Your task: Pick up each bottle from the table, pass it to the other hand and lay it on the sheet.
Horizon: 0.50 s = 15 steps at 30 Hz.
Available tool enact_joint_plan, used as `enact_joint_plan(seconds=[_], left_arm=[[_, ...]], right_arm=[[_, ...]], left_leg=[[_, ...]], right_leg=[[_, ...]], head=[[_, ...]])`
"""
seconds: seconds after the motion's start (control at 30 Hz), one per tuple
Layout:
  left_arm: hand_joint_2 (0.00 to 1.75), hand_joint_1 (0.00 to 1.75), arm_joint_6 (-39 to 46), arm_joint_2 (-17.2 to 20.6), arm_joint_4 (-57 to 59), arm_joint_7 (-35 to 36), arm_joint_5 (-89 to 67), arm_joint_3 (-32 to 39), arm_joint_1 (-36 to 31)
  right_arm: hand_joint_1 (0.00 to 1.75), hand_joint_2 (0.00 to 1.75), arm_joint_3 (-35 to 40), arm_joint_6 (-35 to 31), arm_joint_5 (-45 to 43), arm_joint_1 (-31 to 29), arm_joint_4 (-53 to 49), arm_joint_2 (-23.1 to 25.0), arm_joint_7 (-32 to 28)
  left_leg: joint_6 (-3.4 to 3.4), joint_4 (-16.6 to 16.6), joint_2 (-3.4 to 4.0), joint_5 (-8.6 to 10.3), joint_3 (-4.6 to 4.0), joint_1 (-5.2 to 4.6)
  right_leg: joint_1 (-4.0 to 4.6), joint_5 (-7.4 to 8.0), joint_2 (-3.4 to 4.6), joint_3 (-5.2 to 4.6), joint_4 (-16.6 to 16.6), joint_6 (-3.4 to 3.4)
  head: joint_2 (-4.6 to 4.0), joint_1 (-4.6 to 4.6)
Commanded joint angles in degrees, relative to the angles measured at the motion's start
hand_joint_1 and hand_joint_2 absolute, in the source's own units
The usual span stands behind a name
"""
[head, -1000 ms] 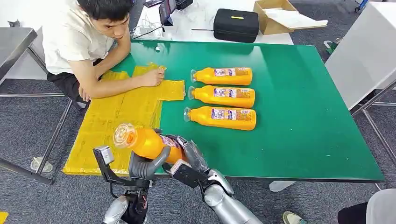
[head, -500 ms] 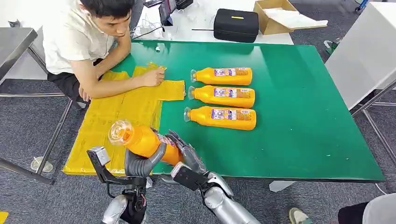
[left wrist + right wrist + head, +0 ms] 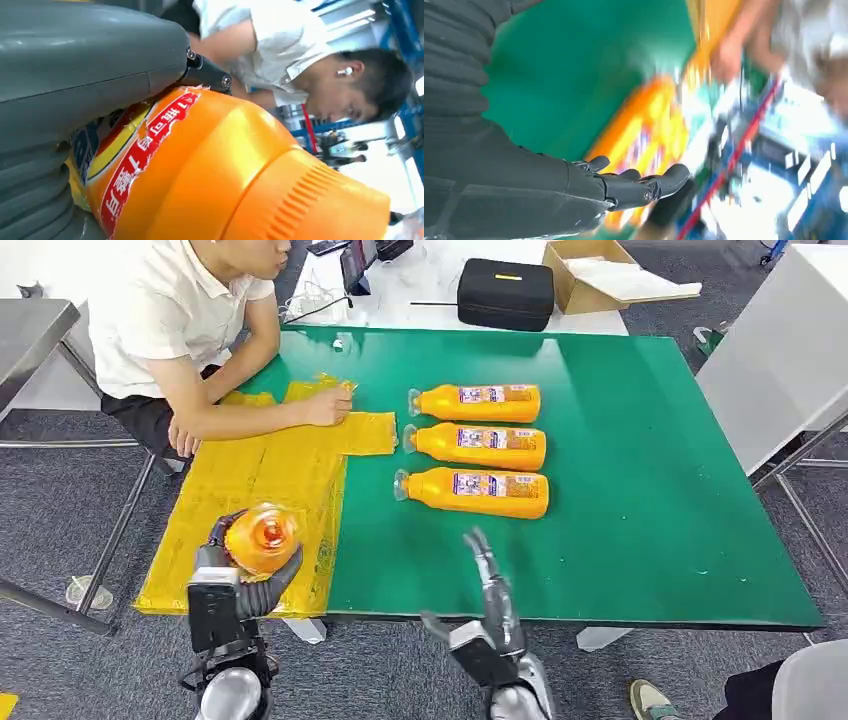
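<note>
Head view: left hand (image 3: 245,585) wrapped around an orange bottle (image 3: 260,538), cap end pointing up toward the camera, held over the near edge of the yellow sheet (image 3: 250,480) at the table's front left corner. Right hand (image 3: 487,595) holding nothing, fingers straight and apart, raised over the front edge of the green table (image 3: 620,490). Broad bare green surface between that hand and the nearest of three lying bottles (image 3: 472,492), and more bare green off to the right, out to the table's right edge. Second bottle (image 3: 474,445) and third bottle (image 3: 476,402) lying parallel behind the nearest one, caps toward the sheet, just right of the sheet's inner edge. Person (image 3: 175,330) seated at the far left corner, forearm laid across the far part of the sheet, fist (image 3: 328,405) resting near its far edge. Near half of the sheet bare. Black case (image 3: 505,292) and cardboard box (image 3: 600,275) on a white table beyond the far edge.

Left wrist view: grey thumb (image 3: 90,65) pressed across the label of the orange bottle (image 3: 240,170), ribbed cap end away from the camera; person (image 3: 300,60) behind.

Right wrist view: dark fingers (image 3: 644,185) stretched out flat, nothing between them; green table (image 3: 589,65) beyond, the rest blurred.
</note>
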Motion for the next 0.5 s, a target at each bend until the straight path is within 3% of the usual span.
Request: enact_joint_plan(seconds=[0.03, 0.27, 0.3, 0.5], left_arm=[[1.75, 1.75, 0.2, 7.0, 9.3, 15.5, -25.1, 3.6, -5.8], [1.75, 1.75, -5.2, 10.8, 17.6, 18.6, -35.7, 0.7, -11.2], [1.75, 1.75, -7.8, 11.8, 21.7, 17.6, -36.4, -0.5, -13.6], [1.75, 1.75, -14.2, 14.0, 38.9, 14.1, -39.8, -4.6, -23.4]], right_arm=[[0.0, 1.75, -13.1, 1.4, -2.1, 3.6, -10.0, 1.4, -0.5], [0.0, 1.75, -10.1, 2.7, -3.4, 2.0, -7.4, 1.2, -0.5], [0.0, 1.75, -9.1, 2.9, -3.9, 1.2, -6.5, 1.3, -0.5], [0.0, 1.75, -2.9, 2.2, -7.1, -1.0, -3.5, 0.0, -0.5]], left_leg=[[-0.09, 0.0, -0.09, -0.03, 0.29, 0.06], [-0.19, 0.0, 0.01, -0.15, 0.59, 0.18], [-0.1, -0.1, -0.03, 0.07, 0.24, 0.06], [-0.13, 0.0, 0.05, 0.03, 0.42, 0.13]], right_leg=[[0.07, -0.08, -0.06, 0.28, 0.0, -0.18], [0.2, -0.17, 0.04, 0.55, 0.1, -0.33], [0.07, 0.01, -0.02, 0.2, 0.0, -0.12], [0.13, -0.01, 0.06, 0.39, 0.0, -0.2]], head=[[0.0, 0.0], [0.0, -0.02], [0.0, 0.0], [0.0, 0.02]])
